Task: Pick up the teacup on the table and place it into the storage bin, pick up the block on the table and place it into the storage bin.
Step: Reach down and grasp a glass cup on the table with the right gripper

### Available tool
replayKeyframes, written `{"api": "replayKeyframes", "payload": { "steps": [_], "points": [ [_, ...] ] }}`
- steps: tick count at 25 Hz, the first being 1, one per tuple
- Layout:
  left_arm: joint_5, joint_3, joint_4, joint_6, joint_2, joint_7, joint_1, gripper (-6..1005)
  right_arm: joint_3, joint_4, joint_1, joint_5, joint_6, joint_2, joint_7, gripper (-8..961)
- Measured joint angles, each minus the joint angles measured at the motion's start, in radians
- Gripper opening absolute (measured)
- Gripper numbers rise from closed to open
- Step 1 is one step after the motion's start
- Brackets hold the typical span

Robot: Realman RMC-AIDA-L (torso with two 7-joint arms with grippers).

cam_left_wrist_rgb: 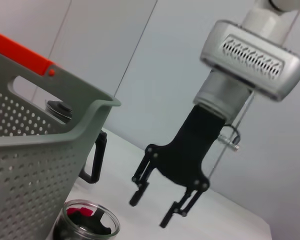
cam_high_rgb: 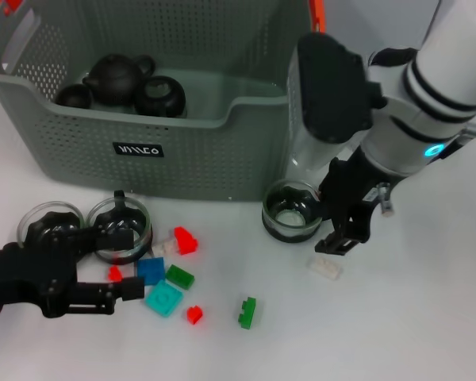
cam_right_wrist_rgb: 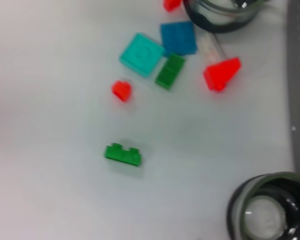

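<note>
The right gripper point(cam_high_rgb: 343, 236), jaws spread and empty, is hovering beside a glass teacup point(cam_high_rgb: 291, 209) in front of the grey-green perforated storage bin point(cam_high_rgb: 182, 151); the left gripper point(cam_high_rgb: 127, 262), fingers parted, is held above the table near scattered plastic blocks point(cam_high_rgb: 164, 298).

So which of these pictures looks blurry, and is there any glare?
Right wrist view: soft all over, the green toy brick fuzzy-edged with a faint shadow. Head view: the red blocks glow overexposed and the white table is washed out. Left wrist view: sharpest, showing the right arm's black pincer open against the pale wall.
</note>
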Motion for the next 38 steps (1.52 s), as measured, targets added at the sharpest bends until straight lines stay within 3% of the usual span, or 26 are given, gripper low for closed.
{"api": "replayKeyframes", "payload": {
  "steps": [14,19,22,38],
  "points": [
    [0.003,-0.011,0.018,-0.015,0.002,0.001,0.000,894,-0.072,0.063,0.005,-0.004,0.134,0.000,-0.006,578],
    [-0.002,-0.011,0.022,-0.017,0.003,-0.001,0.002,894,-0.104,0.114,0.013,-0.002,0.184,0.002,-0.039,753],
    [-0.003,-0.011,0.024,-0.023,0.001,-0.004,0.004,893,-0.140,0.137,0.015,0.001,0.222,0.004,-0.053,927],
    [0.003,-0.037,0.064,-0.057,0.000,0.000,0.011,891,-0.255,0.195,0.029,0.029,0.356,0.009,-0.105,915]
  ]
}}
